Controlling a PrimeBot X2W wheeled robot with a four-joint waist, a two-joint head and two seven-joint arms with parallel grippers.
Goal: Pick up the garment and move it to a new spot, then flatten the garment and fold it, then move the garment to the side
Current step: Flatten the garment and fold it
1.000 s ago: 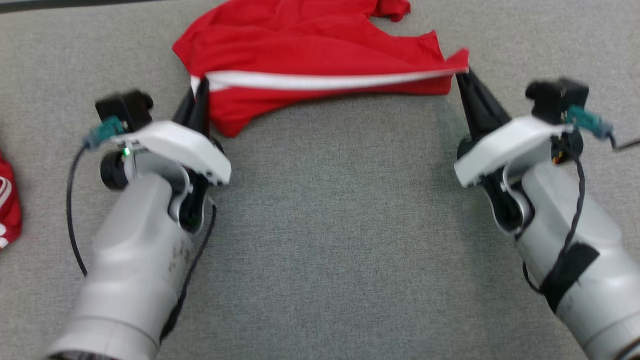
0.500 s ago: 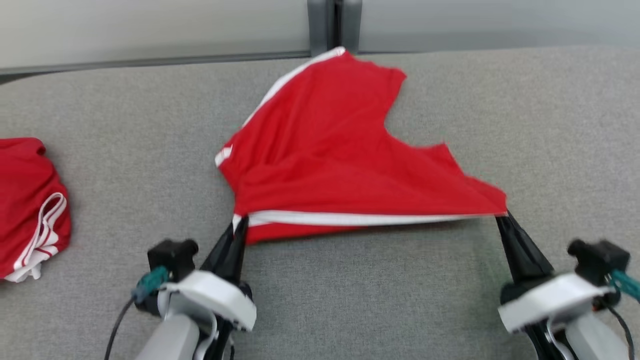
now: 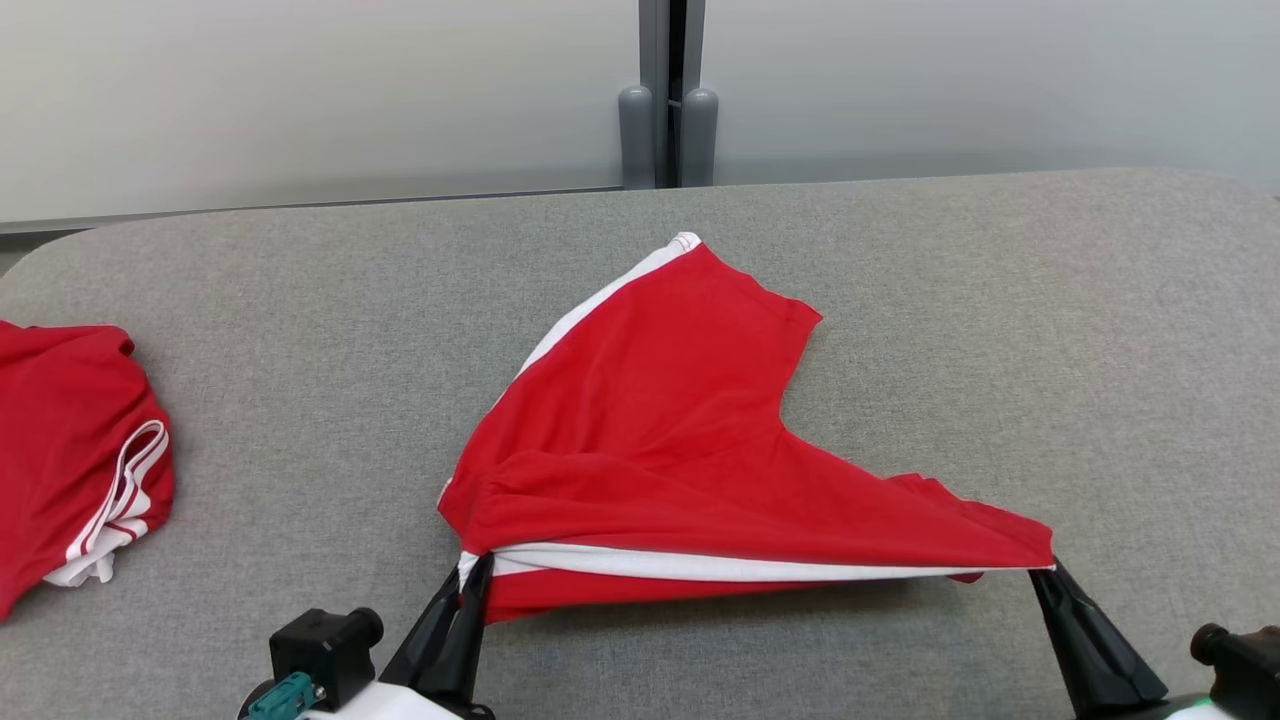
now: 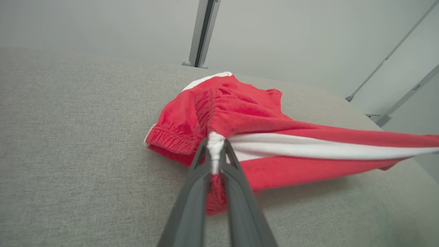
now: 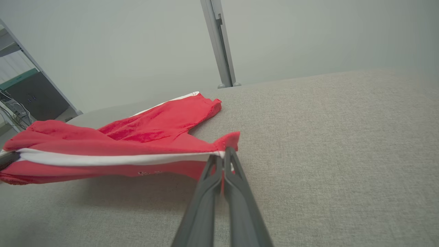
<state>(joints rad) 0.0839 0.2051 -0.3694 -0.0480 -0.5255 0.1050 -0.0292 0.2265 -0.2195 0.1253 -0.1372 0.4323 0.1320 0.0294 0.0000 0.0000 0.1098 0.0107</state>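
The garment [image 3: 680,440] is a pair of red shorts with white side stripes, lying mid-table with its near edge lifted and stretched taut between both grippers. My left gripper [image 3: 477,572] is shut on the garment's near left corner; in the left wrist view the left gripper [image 4: 216,144] pinches the bunched white stripe of the garment [image 4: 240,113]. My right gripper [image 3: 1043,572] is shut on the near right corner; the right wrist view shows the right gripper [image 5: 223,154] clamping the white-edged tip of the garment [image 5: 154,130]. The far leg rests on the table.
A grey fabric-covered table [image 3: 1000,300] carries everything. Another red garment with white stripes [image 3: 70,450] lies crumpled at the left edge. A pale wall with a grey post [image 3: 668,100] stands behind the table's far edge.
The head camera has tilted up, so the whole scene has slid down the picture and the wall has come into view. Both grippers still hold the stretched edge, and the far leg lies flatter.
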